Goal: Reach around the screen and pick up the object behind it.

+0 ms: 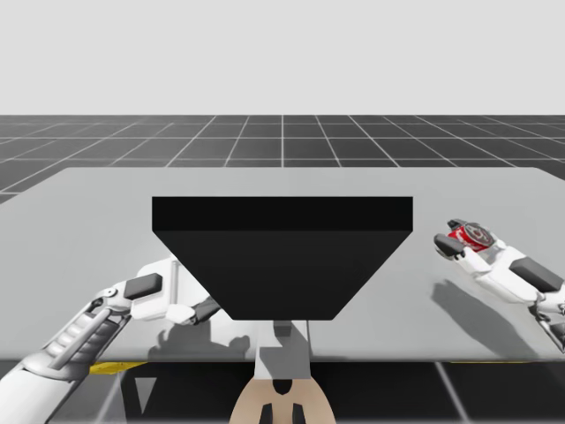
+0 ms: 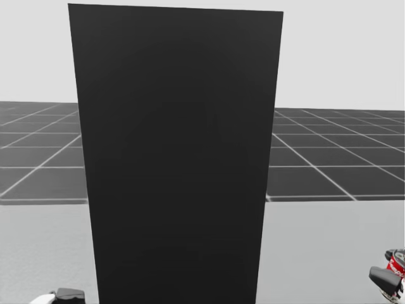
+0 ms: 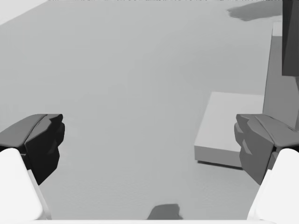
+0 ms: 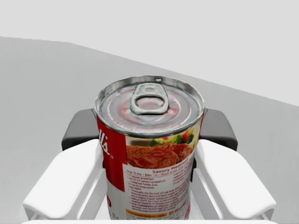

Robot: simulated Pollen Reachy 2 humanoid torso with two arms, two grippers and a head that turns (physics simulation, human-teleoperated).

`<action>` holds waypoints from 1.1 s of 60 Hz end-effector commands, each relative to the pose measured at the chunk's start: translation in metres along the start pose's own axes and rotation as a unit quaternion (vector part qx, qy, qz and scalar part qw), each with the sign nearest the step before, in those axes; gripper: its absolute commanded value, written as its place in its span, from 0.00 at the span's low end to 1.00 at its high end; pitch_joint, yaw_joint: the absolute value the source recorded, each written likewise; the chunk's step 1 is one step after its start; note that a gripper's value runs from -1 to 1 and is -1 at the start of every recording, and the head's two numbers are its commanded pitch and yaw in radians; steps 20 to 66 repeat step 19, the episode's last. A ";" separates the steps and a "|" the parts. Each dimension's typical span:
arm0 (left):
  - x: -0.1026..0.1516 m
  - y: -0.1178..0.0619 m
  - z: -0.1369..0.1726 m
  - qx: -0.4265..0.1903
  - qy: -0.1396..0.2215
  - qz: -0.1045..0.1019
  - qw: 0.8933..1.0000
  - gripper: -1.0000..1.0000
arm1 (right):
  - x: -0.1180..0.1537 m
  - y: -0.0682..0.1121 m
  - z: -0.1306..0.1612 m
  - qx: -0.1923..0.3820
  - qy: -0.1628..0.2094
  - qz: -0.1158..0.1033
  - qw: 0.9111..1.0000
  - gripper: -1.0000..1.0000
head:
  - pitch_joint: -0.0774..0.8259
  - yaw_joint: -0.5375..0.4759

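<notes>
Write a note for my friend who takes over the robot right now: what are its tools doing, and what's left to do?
Right tool: shut on the red and white can, one finger on each side.
Left tool: open, holding nothing, low over the table by the black screen.
Can: out to the right of the screen, apparently off the table, judging by the shadow beneath.
Done: the reach and the grasp.
Left: probably only raising it well clear.

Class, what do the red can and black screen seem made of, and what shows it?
Red can: probably metal; shiny silvery lid with pull ring; label looks printed. Black screen: matte, reflection-free board; material open.
</notes>
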 end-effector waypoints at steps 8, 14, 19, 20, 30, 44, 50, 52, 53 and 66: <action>0.000 0.001 0.002 0.005 -0.003 -0.002 1.000 0.00 | 0.082 -0.014 -0.016 -0.033 -0.082 0.064 0.994 1.00 | 0.23 0.46; 0.000 0.001 0.001 0.006 -0.004 -0.002 1.000 0.00 | 0.109 -0.015 -0.021 -0.056 -0.101 0.083 0.990 1.00 | 0.23 0.46; -0.001 0.001 0.001 0.006 -0.004 -0.002 1.000 0.00 | 0.130 -0.014 -0.023 -0.073 -0.125 0.100 0.984 1.00 | 0.23 0.46; -0.001 0.001 0.001 0.006 -0.004 -0.002 1.000 0.00 | 0.130 -0.014 -0.023 -0.073 -0.125 0.100 0.984 1.00 | 0.23 0.46; -0.001 0.001 0.001 0.006 -0.004 -0.002 1.000 0.00 | 0.130 -0.014 -0.023 -0.073 -0.125 0.100 0.984 1.00 | 0.23 0.46; -0.001 0.001 0.001 0.006 -0.004 -0.002 1.000 0.00 | 0.130 -0.014 -0.023 -0.073 -0.125 0.100 0.984 1.00 | 0.23 0.46; -0.001 0.001 0.001 0.006 -0.004 -0.002 1.000 0.00 | 0.130 -0.014 -0.023 -0.073 -0.125 0.100 0.984 1.00 | 0.23 0.46; -0.001 0.001 0.001 0.006 -0.004 -0.002 1.000 0.00 | 0.130 -0.014 -0.023 -0.073 -0.125 0.100 0.984 1.00 | 0.23 0.46; -0.001 0.001 0.001 0.006 -0.004 -0.002 1.000 0.00 | 0.130 -0.014 -0.023 -0.073 -0.125 0.100 0.984 1.00 | 0.23 0.46; -0.001 0.001 0.001 0.006 -0.004 -0.002 1.000 0.00 | 0.130 -0.014 -0.023 -0.073 -0.125 0.100 0.984 1.00 | 0.23 0.46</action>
